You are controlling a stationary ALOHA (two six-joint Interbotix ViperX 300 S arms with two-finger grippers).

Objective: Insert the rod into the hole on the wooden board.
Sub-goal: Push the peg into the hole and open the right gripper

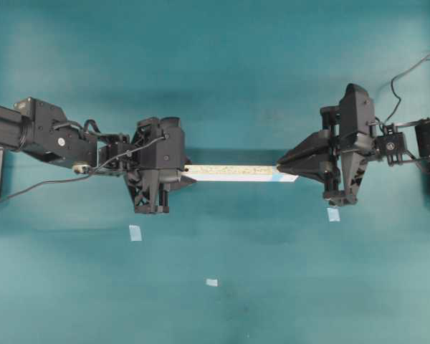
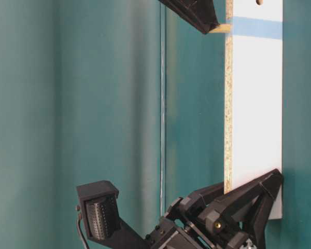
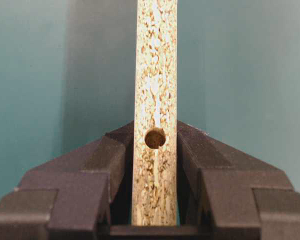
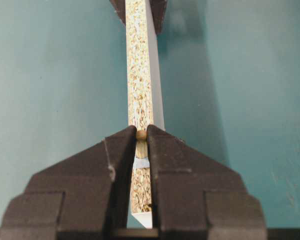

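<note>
The wooden board [image 1: 236, 173] stands on the teal table between both arms, speckled edge up. My left gripper [image 1: 185, 172] is shut on its unmarked end. In the left wrist view its fingers [image 3: 112, 155] clamp the board [image 3: 156, 60] on both sides of a dark round hole [image 3: 155, 137]. My right gripper [image 1: 281, 166] is shut on the rod [image 4: 141, 135], upright over the blue-marked end. In the table-level view the rod [image 2: 220, 28] touches the board's speckled edge at the blue mark [image 2: 256, 27]. The hole there is hidden under the rod.
Three pale-blue tape squares lie on the table: one [image 1: 135, 232] below the left gripper, one [image 1: 333, 214] below the right gripper, one [image 1: 212, 282] near the front middle. Cables [image 1: 408, 72] hang behind the right arm.
</note>
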